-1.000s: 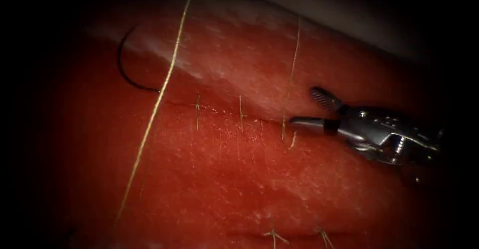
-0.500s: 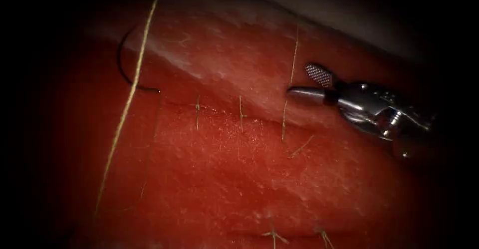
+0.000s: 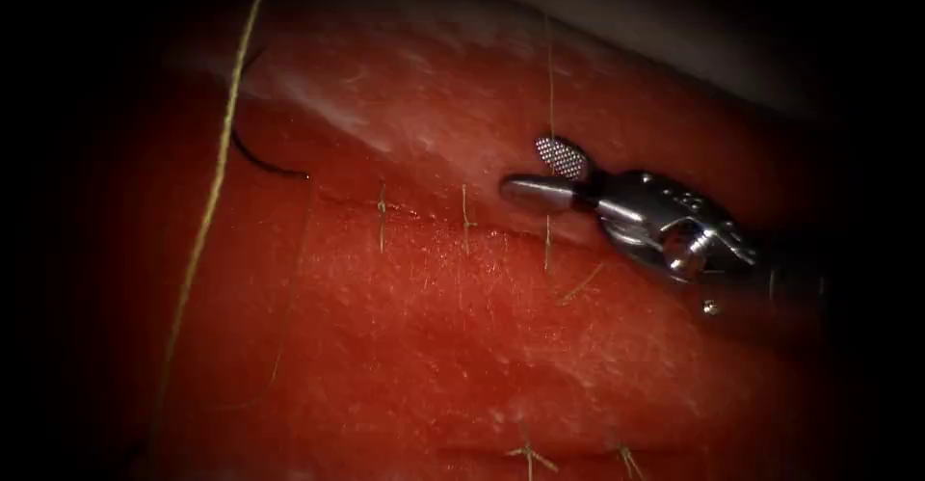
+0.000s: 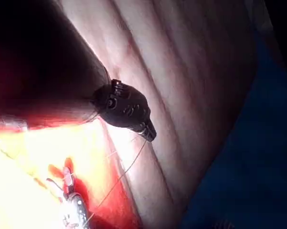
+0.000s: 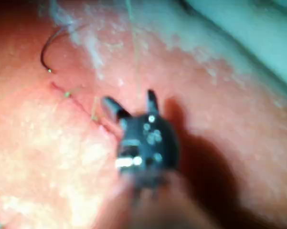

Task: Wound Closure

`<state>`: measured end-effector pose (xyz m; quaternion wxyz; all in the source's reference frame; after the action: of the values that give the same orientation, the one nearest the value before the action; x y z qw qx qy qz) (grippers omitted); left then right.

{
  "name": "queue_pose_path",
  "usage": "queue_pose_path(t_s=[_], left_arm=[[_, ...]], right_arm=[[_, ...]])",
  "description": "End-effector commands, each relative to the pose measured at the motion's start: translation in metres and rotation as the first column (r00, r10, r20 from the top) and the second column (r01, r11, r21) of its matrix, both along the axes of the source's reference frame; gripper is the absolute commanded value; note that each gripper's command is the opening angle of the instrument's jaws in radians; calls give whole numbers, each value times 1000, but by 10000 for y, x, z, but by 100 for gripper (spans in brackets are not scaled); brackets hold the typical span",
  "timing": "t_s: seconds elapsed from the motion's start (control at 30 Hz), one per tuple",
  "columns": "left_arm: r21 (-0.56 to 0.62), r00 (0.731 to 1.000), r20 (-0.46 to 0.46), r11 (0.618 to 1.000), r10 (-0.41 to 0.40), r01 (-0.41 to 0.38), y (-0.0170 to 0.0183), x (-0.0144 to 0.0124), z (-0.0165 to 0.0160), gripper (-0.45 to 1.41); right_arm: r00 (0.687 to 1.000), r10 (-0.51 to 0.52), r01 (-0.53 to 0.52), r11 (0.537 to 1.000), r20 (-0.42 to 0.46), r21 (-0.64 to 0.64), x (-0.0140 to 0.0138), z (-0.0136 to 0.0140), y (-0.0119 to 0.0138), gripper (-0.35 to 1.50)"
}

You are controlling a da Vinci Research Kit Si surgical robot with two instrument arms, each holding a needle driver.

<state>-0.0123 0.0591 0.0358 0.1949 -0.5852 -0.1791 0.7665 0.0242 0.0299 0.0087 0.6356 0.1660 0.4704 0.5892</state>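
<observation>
Lying free left of open right tool (image 3: 541, 174), needle (image 3: 262, 161)

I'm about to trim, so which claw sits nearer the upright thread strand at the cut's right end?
Right. The right claw, jaws open, straddles that thread strand, holding nothing. The left claw hangs off beside the tissue, a thread trailing from it; the needle lies left.

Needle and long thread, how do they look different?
The needle is dark and curved; the thread is yellow. The needle lies on the tissue at the left end of the cut; the thread hangs slack from the left tool. Both are thin. The right tool, jaws open, holds nothing.
</observation>
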Motion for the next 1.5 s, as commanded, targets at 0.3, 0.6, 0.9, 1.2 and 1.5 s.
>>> queue_pose_path(t_s=[0.3, 0.6, 0.9, 1.2, 1.5], left_arm=[[-15, 1000, 5, 1000, 1, -1, 2, -8, -10, -35], [-23, 1000, 15, 1000, 6, -6, -1, -14, -27, -35], [-27, 1000, 14, 1000, 8, -7, -5, -22, -24, -35], [-27, 1000, 15, 1000, 9, -9, -6, -25, -24, -35], [-31, 1000, 19, 999, 12, -12, -8, -27, -29, -35]], right_arm=[[1000, 0, 0, 1000, -16, 5, 23, 14, -1, 133], [1000, 10, -10, 1000, -5, -5, 26, 24, -4, 143], [1000, 15, -15, 1000, -2, 0, 35, 18, -4, 146], [1000, 17, -17, 1000, -5, 4, 35, 18, -6, 135], [994, -104, 106, 989, 24, -103, 25, 8, -9, -35]])
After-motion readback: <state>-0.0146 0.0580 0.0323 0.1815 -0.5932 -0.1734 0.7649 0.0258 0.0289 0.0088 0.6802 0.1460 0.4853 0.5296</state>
